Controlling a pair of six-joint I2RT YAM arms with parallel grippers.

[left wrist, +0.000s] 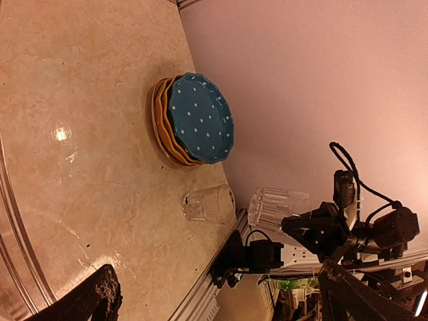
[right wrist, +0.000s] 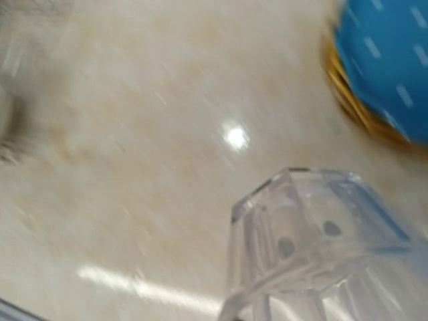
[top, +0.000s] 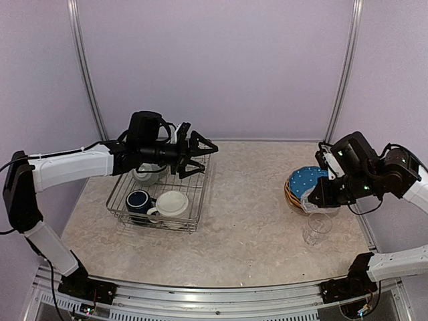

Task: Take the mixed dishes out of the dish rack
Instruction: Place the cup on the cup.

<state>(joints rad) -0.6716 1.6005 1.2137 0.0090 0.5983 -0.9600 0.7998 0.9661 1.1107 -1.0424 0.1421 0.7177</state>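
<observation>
Left claw (top: 198, 155) is wide open over the dish rack's (top: 117, 200) upper-right corner, with navy mug (top: 138, 200) and bowl (top: 173, 203) lower left of it, so it's way nearer than the right claw (top: 314, 200), clamped on a clear glass (left wrist: 279, 208) far right.

No legible text or labels anywhere.

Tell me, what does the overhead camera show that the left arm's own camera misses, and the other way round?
Only the overhead view shows the dish rack with a navy mug, a cream mug and a white-inside bowl in it, and the open left gripper over its far side. Only the left wrist view plainly shows the ribbed glass held in the right gripper. Both show the plate stack, blue dotted plate on top, and a second glass standing on the table beside it.
</observation>
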